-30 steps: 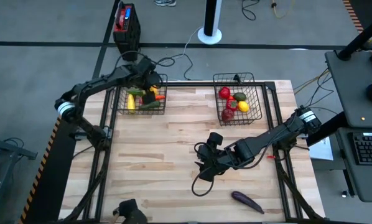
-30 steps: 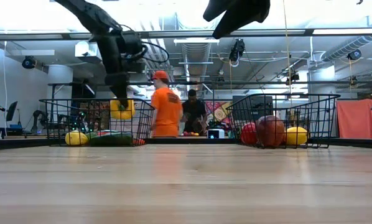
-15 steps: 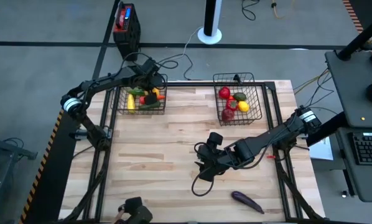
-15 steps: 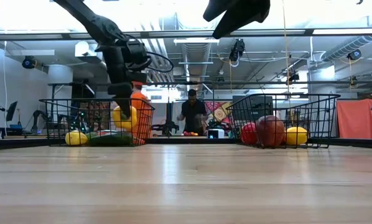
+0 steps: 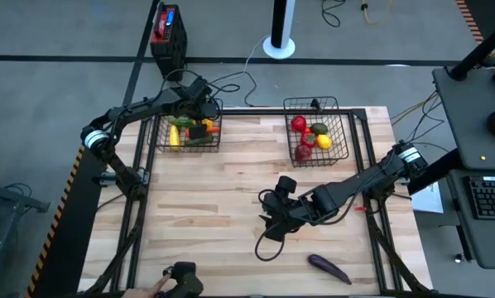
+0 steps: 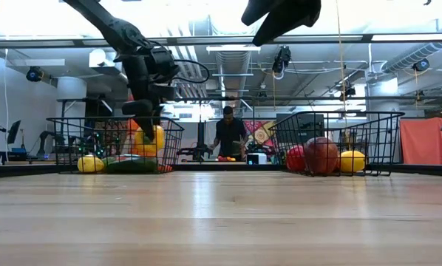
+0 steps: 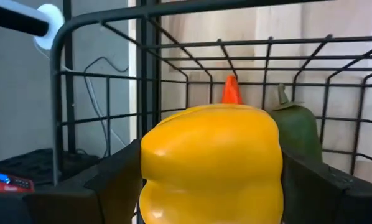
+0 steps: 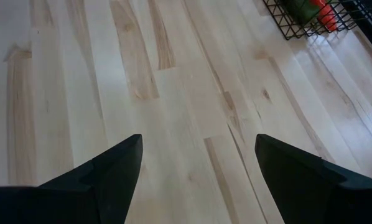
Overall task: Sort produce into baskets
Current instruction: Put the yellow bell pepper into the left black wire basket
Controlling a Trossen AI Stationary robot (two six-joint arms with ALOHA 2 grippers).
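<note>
Nearest the front edge of the wooden table [image 5: 198,207], one purple eggplant [image 5: 329,266] lies alone on the boards. Just behind it the right gripper [image 5: 270,223] hovers over bare wood near the middle, its two fingers [image 8: 111,171] spread wide with nothing between them. Farther back stand two black wire baskets. Over the left basket [image 5: 160,142], the left gripper [image 5: 199,124] pinches one yellow pepper [image 7: 211,165] between its fingers [image 7: 117,180], low inside the wire walls. Beneath it lie a yellow piece [image 5: 175,135], a green cucumber [image 5: 199,141] and an orange carrot [image 7: 231,90], with one more green piece [image 7: 296,127] beside the carrot. The right basket [image 5: 347,120] holds about five pieces: three red ones [image 5: 299,123], one green piece [image 5: 319,128] and one yellow lemon [image 5: 324,141]. Beyond the table, one person [image 6: 227,137] stands in the room
</note>
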